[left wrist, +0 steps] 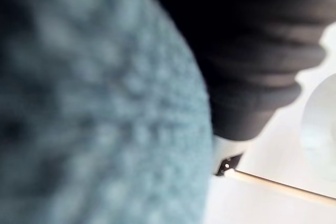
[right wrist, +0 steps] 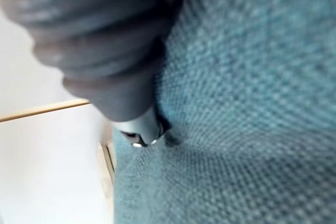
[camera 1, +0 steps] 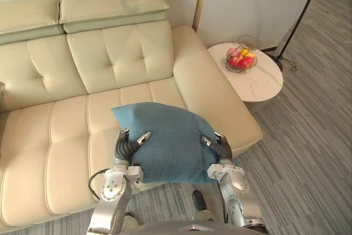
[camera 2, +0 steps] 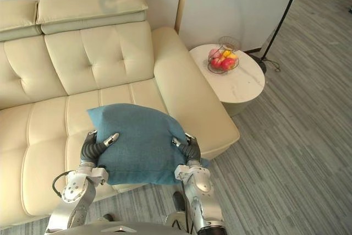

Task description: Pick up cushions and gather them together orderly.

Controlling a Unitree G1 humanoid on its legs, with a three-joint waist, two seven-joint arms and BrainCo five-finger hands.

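Cream sofa (camera 1: 66, 130) behind; at lower centre we pinch the blue cushion (camera 1: 170, 136) between left hand (camera 1: 128, 147) and right hand (camera 1: 220, 149), fingers (camera 1: 144, 137) curled over its side edges. Soft and light, we judge; both sides suit.

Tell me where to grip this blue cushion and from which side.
Grip the blue cushion at its two side edges, left hand from its left, right hand from its right, as they pinch it now. It is wide, soft and bulging, so a single hand would likely let it sag.

Both head eyes look down on the sofa (camera 1: 60, 136); wrist cameras sit against the cushion (left wrist: 94, 103).
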